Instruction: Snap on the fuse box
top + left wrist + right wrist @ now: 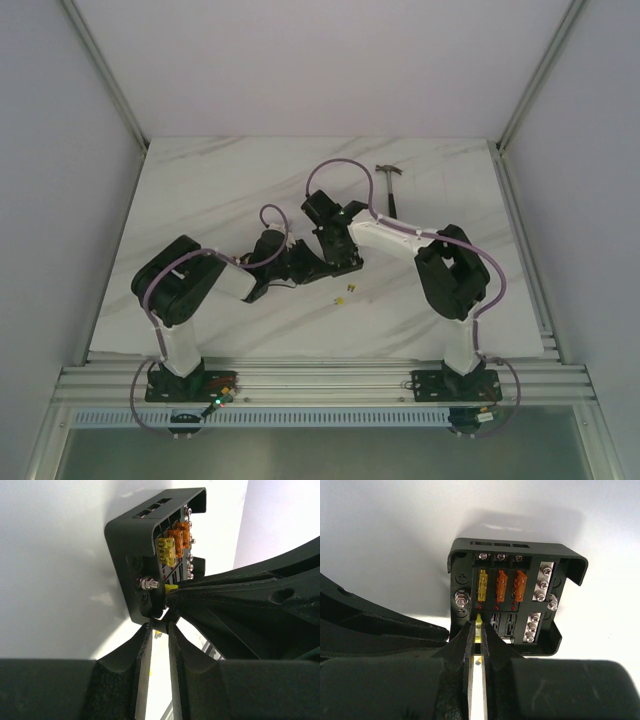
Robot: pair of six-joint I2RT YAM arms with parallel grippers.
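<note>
Right wrist view: the fuse box (pixel 512 550) lies open side up on the table, with one yellow and two orange seated fuses (pixel 501 586) in its upper row; my right gripper (pixel 477 632) is pinched on a yellow fuse (pixel 478 622) at the lower row. I judge the step to be seating this fuse: align the blades with the slot, press straight down, do not rock; no lid is visible.

Left wrist view: my left gripper (pixel 160 630) sits at the box's lower corner with its jaws nearly together; I cannot tell whether they pinch the edge. The box should be braced against the push.

Top view: both grippers meet mid-table over the box; the white marbled table (pixel 200 190) looks smooth, so the box may slide; loose fuses (pixel 345 293) lie just nearer, a hammer (pixel 390 187) farther back; plain white walls enclose the cell.
</note>
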